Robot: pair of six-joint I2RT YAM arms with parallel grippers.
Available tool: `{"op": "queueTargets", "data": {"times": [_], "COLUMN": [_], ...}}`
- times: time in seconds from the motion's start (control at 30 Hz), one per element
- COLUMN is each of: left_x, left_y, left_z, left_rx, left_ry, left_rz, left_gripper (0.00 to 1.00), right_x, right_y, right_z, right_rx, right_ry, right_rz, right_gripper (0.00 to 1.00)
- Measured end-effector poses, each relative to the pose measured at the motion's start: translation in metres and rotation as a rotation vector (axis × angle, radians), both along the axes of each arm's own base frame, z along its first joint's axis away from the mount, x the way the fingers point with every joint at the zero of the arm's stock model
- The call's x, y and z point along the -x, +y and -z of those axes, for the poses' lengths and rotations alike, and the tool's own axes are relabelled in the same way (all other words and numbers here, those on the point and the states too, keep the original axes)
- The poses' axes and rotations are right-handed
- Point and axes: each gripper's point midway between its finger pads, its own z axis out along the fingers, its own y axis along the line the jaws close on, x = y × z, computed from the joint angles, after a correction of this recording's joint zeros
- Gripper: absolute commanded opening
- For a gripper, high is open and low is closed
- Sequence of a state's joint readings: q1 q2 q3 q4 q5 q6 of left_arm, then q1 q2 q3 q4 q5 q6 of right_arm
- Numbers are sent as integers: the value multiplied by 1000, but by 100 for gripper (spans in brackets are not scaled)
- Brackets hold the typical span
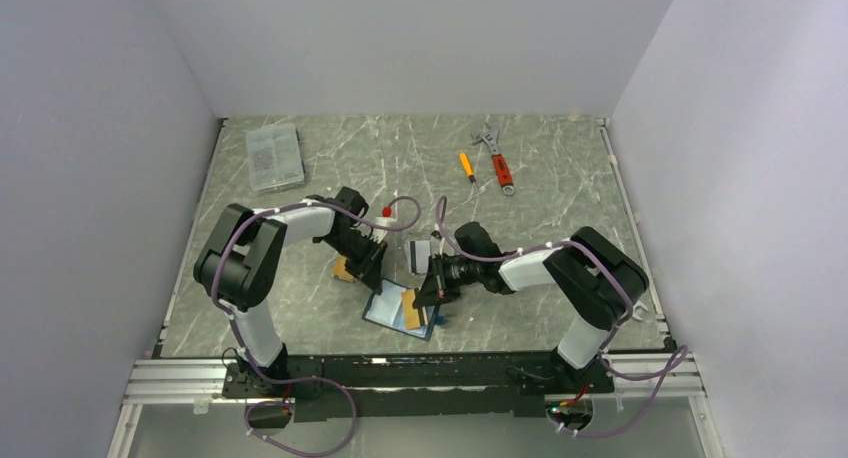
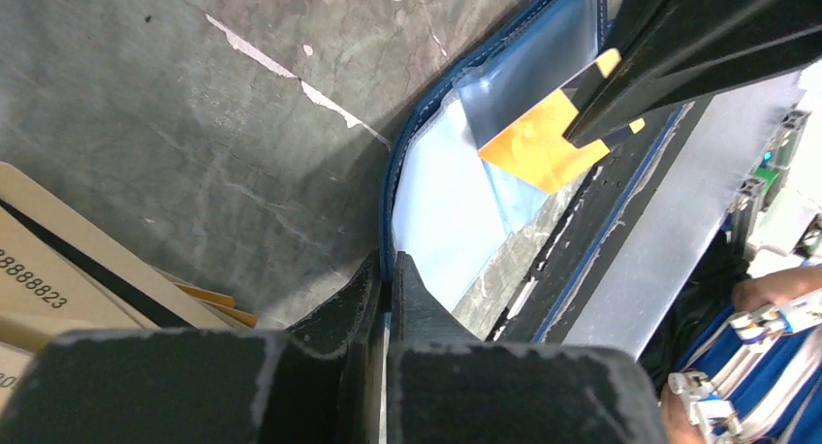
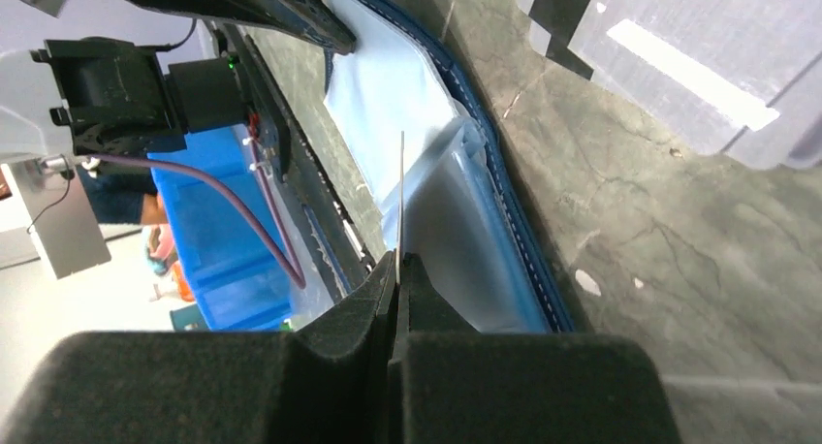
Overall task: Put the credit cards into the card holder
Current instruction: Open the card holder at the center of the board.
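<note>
Card holder (image 1: 385, 311) lies spread open on the grey marbled table (image 1: 560, 228), close to the near edge and between the two arms, its pale grey-blue lining facing up inside a navy rim. Over its right half an orange card (image 2: 533, 148) stands tilted on edge, one corner down at the clear pocket; from where I stand I can't tell whether that corner has slipped under the film or only rests on it. The right gripper (image 3: 397, 267) has its jaws pressed together on the card's upper edge, the card showing as a thin line between the fingers. At the holder's left rim the left gripper (image 2: 389, 269) is clamped tight on the navy edge, one finger on each side of the stitched border. Just beyond the holder's left side, by that gripper, a small heap of tan cards (image 2: 87, 236) lies flat, one with printed digits. A white-grey card (image 1: 421, 250) sits just behind the holder, between the two wrists. Well behind the holder to the right lie an orange-handled screwdriver (image 1: 466, 166) and a wrench (image 1: 497, 158), near each other, and far off at the back left corner sits a clear plastic box (image 1: 273, 156).
</note>
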State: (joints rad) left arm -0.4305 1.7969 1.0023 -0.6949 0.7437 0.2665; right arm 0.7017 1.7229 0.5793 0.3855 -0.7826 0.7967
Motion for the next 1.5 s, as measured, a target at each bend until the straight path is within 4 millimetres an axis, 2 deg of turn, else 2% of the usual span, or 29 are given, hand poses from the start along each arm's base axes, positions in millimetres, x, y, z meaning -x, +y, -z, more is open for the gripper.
{"op": "queueTargets", "data": {"times": [0.33, 0.5, 0.53, 0.63, 0.67, 0.73, 0.87, 0.9, 1.0, 1.03, 1.17, 1.2, 1.23, 1.27, 1.37, 1.5], "left_x": [8, 5, 5, 11, 19, 23, 19, 17, 9, 7, -5, -7, -9, -12, -18, -33], "left_y": [-14, -25, -28, -33, -32, -30, -24, -23, -20, -20, -21, -22, -22, -22, -17, 0], "left_z": [0, -5, -6, -2, -1, -2, -7, -10, -25, -32, -58, -62, -65, -67, -67, -67], "left_rx": [41, 76, 85, 97, 91, 86, 66, 65, 82, 94, 132, 132, 129, 113, 67, -36], "left_ry": [130, 170, 171, 170, 180, 169, 77, 50, -67, -105, -321, -377, -426, -482, -592, -720], "left_rz": [-146, -203, -206, -202, -195, -177, -128, -115, -70, -53, 56, 91, 123, 154, 217, 246], "left_gripper": [0, 3, 7, 29, 32, 39, 44, 56, 61, 67, 71, 78, 93, 99, 99, 99], "right_x": [-13, -11, -10, -7, -5, -3, -1, -1, -1, -1, -1, 0, 0, 1, 4, 7], "right_y": [-12, -16, -17, -17, -17, -17, -18, -18, -19, -19, -19, -19, -19, -19, -21, -24], "right_z": [-20, -15, -13, -7, -2, 3, 8, 8, 8, 8, 8, 8, 8, 7, 6, 5], "right_rx": [48, 100, 110, 137, 153, 165, 176, 176, 176, 175, 175, 175, 176, 175, 174, 177], "right_ry": [-106, -128, -126, -122, -113, -104, -92, -94, -99, -102, -112, -113, -115, -116, -114, -105], "right_rz": [89, 104, 105, 104, 100, 95, 91, 90, 84, 82, 68, 63, 59, 55, 40, 28], "right_gripper": [0, 0, 0, 0, 0, 0, 0, 0, 0, 0, 0, 0, 0, 0, 0, 0]}}
